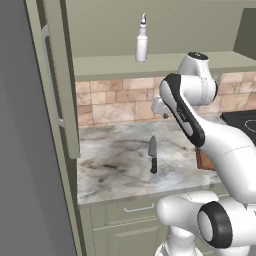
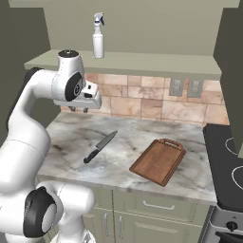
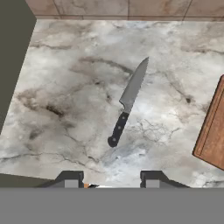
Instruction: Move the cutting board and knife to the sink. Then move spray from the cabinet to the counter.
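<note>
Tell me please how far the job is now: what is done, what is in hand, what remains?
Nothing looks done. The knife and cutting board lie apart on the counter; the spray stands on the cabinet shelf. The gripper hangs empty above the knife. Both moves remain.

base views: behind arm, left/right, share counter [image 2: 71,133] | hand view: looks down, seemingly close

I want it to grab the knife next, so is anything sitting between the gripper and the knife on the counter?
Nothing visible does. The gripper hangs above the counter, holding nothing, with bare marble between its fingertips and the knife. The cutting board lies apart from the knife, off to one side.
</note>
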